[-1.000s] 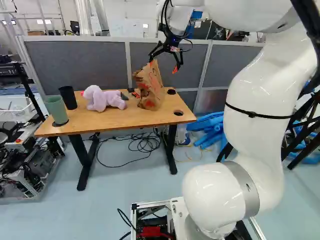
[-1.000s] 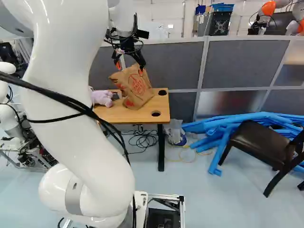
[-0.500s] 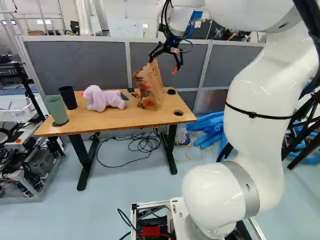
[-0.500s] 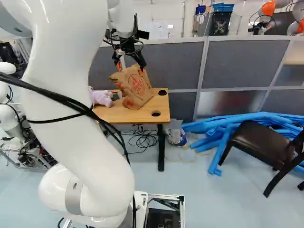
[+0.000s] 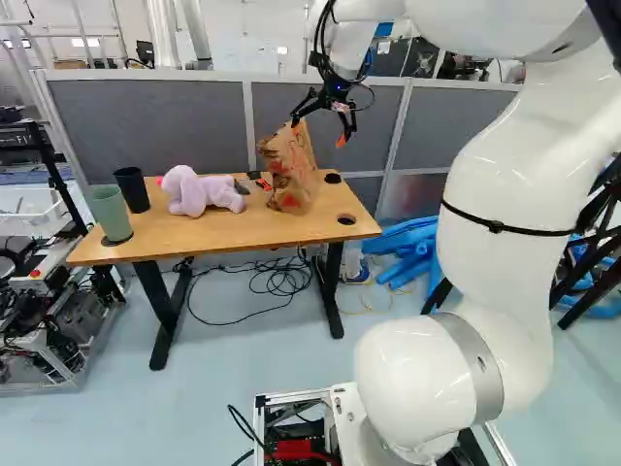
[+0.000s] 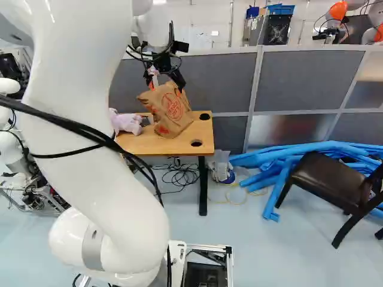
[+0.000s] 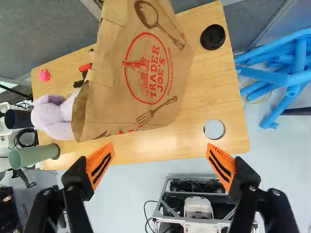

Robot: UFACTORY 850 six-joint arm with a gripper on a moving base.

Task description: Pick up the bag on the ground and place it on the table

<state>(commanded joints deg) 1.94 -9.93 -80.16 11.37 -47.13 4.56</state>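
Note:
My gripper (image 5: 318, 132) hangs over the brown paper bag in the left base view, its fingers spread wide. The bag (image 6: 171, 112), with red print, stands leaning on the wooden table (image 5: 233, 231), near the table's right end. In the wrist view the gripper (image 7: 160, 154) is open with nothing between its orange pads; the bag (image 7: 146, 73) lies ahead of the fingertips, its mouth edge turned toward the plush toy. The bag's underside is hidden.
On the table stand a purple plush toy (image 5: 199, 191), a black cup (image 5: 133, 189) and a green cup (image 5: 111, 212). A grey partition (image 6: 209, 78) runs behind. Blue tubes (image 6: 281, 164) and a dark chair (image 6: 326, 179) are to the right. Another robot (image 6: 11, 143) stands left.
The arm has shifted slightly, and the open gripper has moved a little relative to the bag. The bag has stayed in place on the table, and the base has not moved.

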